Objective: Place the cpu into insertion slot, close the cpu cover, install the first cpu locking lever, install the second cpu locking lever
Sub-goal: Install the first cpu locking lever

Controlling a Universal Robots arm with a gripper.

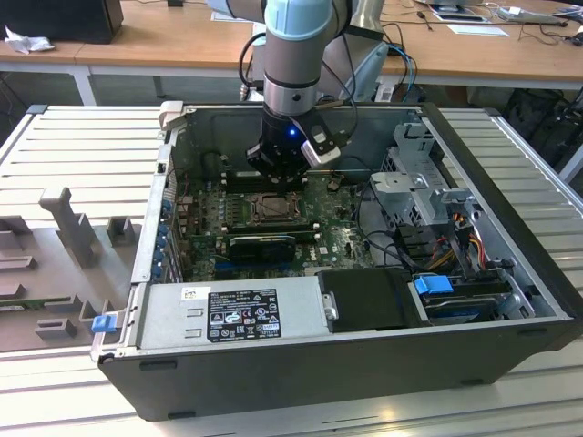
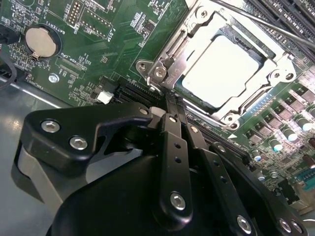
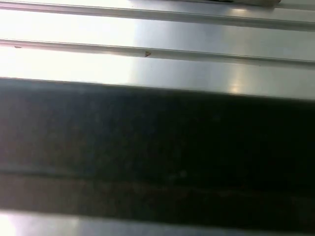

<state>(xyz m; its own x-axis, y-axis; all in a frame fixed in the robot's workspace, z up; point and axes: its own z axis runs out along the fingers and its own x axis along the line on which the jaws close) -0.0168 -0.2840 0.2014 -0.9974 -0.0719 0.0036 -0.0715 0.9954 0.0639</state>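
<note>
from where i sit, the gripper (image 2: 176, 105) has its two black fingers (image 2: 175, 147) pressed together with nothing between them, their tips right at the near edge of the socket in the second wrist view, by the hinge corner of the metal frame. i judge the tips to be touching or just about touching the hardware there, but i cannot tell which.

just beyond the fingertips the cpu (image 2: 220, 70) lies flat in the insertion slot (image 2: 244, 51), its pale face showing through the window of the cpu cover (image 2: 194, 49). the cover looks folded down over the chip, so i count the first two steps as done. a thin metal rod, which i take for one locking lever (image 2: 275, 27), crosses the far side of the socket at a slant and seems not latched. i cannot make out the other lever well enough to say where it stands. so the lever work reads to me as still open.

further out, the green motherboard (image 2: 98, 44) with its coin battery (image 2: 40, 41) surrounds the socket. in the exterior view the arm reaches down into the open computer case (image 1: 510, 300), the gripper (image 1: 273, 173) just above the socket (image 1: 271, 208).
</note>
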